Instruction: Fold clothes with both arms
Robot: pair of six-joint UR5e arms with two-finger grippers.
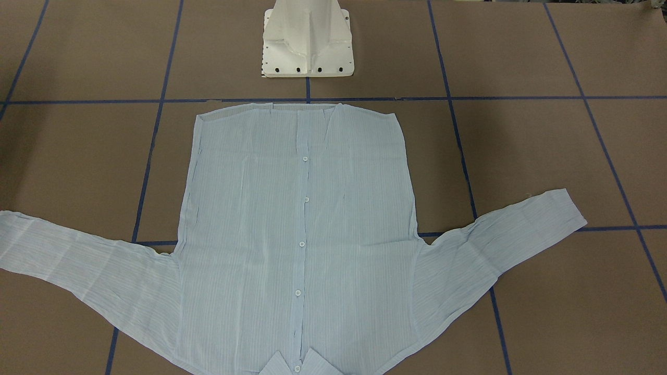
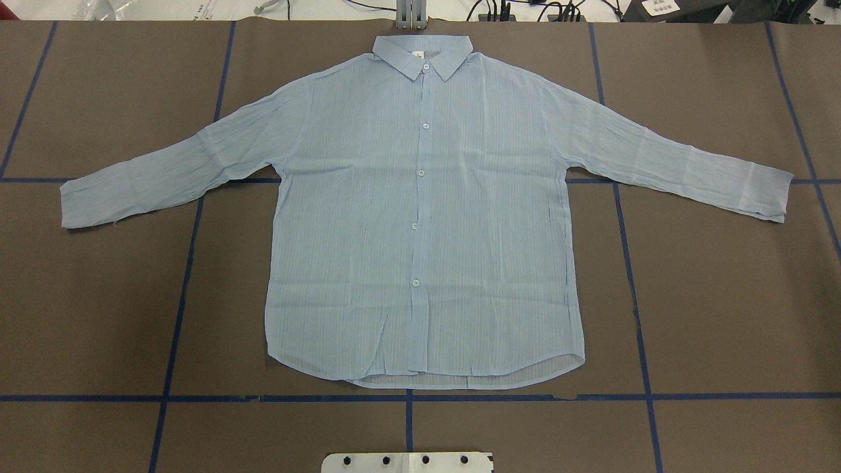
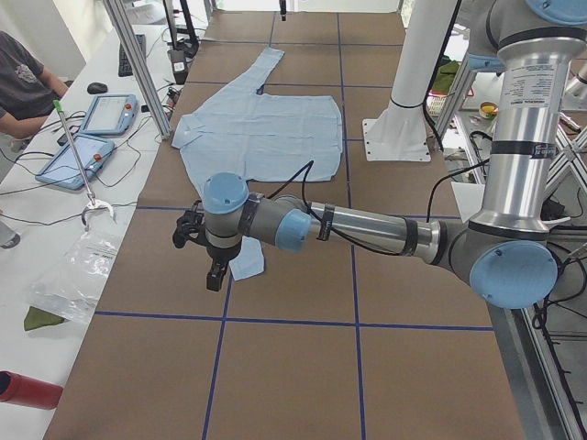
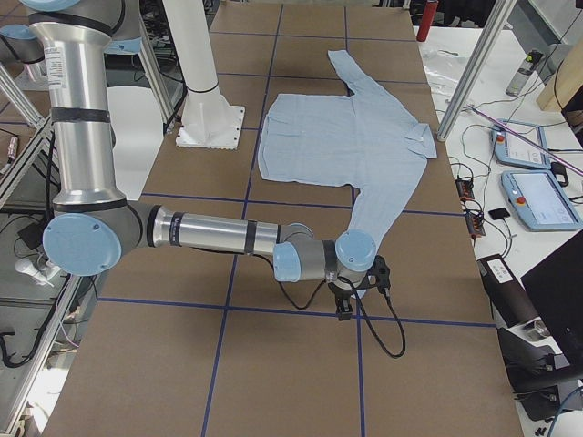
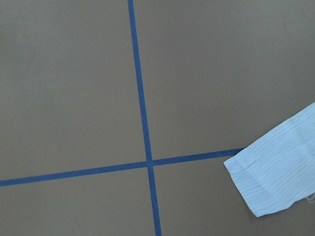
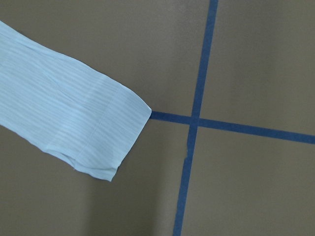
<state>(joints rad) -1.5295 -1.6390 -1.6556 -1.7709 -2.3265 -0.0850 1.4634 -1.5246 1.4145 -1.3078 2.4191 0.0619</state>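
Shirt [image 2: 420,217], pale blue, buttoned, lying flat and front-up on the table [image 2: 98,295], sleeves [image 2: 164,171] spread; left gripper [image 3: 215,273] and right gripper [image 4: 344,309] each near a cuff [image 6: 113,132], both wide open; hazard: thin cloth slipping from a shallow pinch, or uneven grasps skewing the fold.

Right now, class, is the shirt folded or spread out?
Spread out. The shirt lies flat on the table, buttoned front up, its sleeves stretched sideways; no part is doubled over.
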